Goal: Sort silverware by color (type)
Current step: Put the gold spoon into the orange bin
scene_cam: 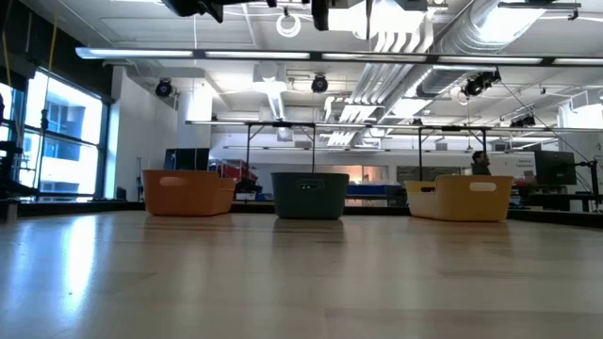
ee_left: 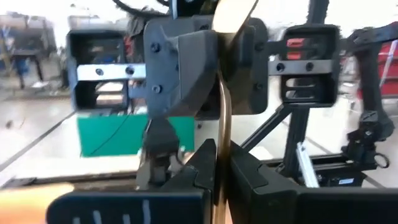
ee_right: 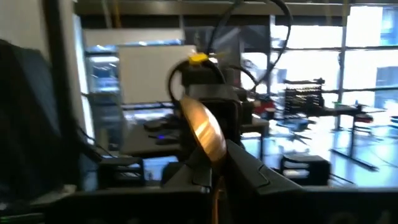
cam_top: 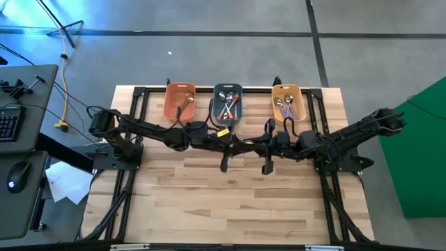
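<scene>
L gripper (ee_left: 219, 177) is clamped on a gold spoon (ee_left: 225, 93), handle pinched btwn its fingers, bowl pointing away. R gripper (ee_right: 214, 177) is also closed on a gold spoon (ee_right: 204, 130). Both arms meet mid-table, grippers facing each other, just in front of the trays. Orange tray (cam_top: 179, 102) has a gold spoon, slate-blue tray (cam_top: 226, 103) has orange-red-handled spoons (cam_top: 227, 107), yellow tray (cam_top: 287, 103) has purple-handled spoons (cam_top: 286, 106).

floor (cam_top: 230, 49): grey concrete | desk (cam_top: 24, 139): left of table | ceiling lights (scene_cam: 283, 94): on | windows (scene_cam: 57, 137): bright
</scene>
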### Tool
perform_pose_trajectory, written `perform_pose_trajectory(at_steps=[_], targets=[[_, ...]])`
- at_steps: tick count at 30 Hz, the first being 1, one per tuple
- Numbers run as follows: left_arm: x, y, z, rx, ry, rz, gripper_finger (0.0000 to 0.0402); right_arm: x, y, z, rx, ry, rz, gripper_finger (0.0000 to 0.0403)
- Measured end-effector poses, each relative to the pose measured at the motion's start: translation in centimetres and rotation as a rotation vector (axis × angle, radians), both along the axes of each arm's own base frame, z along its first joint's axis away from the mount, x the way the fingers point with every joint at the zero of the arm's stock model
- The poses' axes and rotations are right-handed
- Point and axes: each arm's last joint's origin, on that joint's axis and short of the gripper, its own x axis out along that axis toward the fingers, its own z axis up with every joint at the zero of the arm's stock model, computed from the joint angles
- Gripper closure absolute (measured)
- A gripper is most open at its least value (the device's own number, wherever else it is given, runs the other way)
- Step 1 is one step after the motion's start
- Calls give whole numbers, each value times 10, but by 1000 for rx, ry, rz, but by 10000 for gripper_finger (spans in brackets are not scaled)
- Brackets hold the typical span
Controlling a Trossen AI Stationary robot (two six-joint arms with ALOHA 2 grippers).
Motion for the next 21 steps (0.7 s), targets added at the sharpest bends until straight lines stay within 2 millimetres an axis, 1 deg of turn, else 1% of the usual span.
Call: perform_pose_trajectory(at_steps=[3, 7, 10, 13, 15, 17, 19, 21], targets=[[-4, 5, 1, -10, 59, 44, 395, 1, -3, -2, -17, 27, -70, 376], [-13, 11, 4, 9, 154, 132, 397, 1, -7, -4, -39, 60, -181, 324], [-24, 16, 13, 21, 208, 186, 397, 1, -10, -5, -53, 75, -228, 284], [-39, 24, 17, 36, 320, 258, 397, 2, -12, -5, -72, 81, -246, 258], [-52, 31, 19, 41, 397, 336, 397, 2, -14, -6, -89, 94, -256, 254], [-68, 41, 24, 32, 473, 420, 397, 3, -16, -8, -94, 116, -264, 260], [-85, 56, 27, -3, 561, 499, 397, 4, -19, -11, -91, 149, -270, 275], [-103, 76, 27, -56, 646, 591, 397, 5, -22, -15, -83, 178, -279, 295]])
